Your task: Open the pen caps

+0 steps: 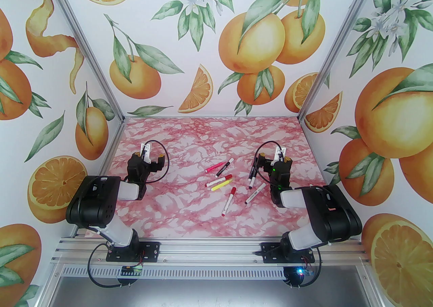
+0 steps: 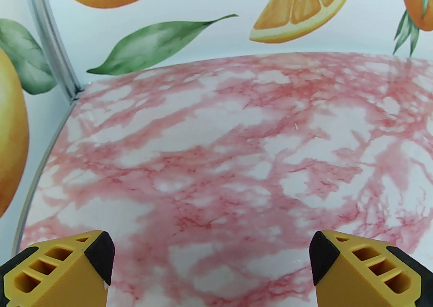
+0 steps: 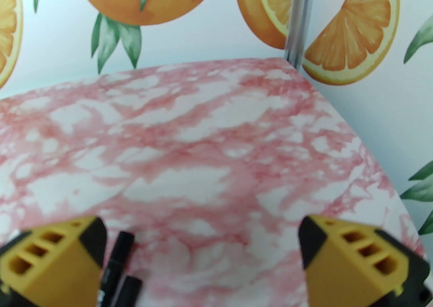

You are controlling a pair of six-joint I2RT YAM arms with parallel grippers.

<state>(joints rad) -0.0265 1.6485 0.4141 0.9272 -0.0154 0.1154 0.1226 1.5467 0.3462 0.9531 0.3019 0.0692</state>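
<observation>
A handful of slim plastic pens lie loose near the middle of the worktop, a smooth, faintly glossy sheet printed in pink-and-white marble. Most have white barrels with print on them, beside a pink pen and a neon yellow pen. The pen caps are short cylinders, red on several, and sit on their barrels as far as I can make out. Two black-capped pens lie side by side just left of the right arm. From the right wrist, their black caps rest on the marble just beside one fingertip.

Both arms are folded low, elbows back over the near rail, wrists aimed at the back wall. The left arm stands well apart from the pens. The left fingers, yellow ribbed wedges with black pads, are spread wide with nothing between them. The right fingers are spread just as wide and empty.

The walls are papered with oranges, leaves and blossom, with aluminium posts in the corners.
</observation>
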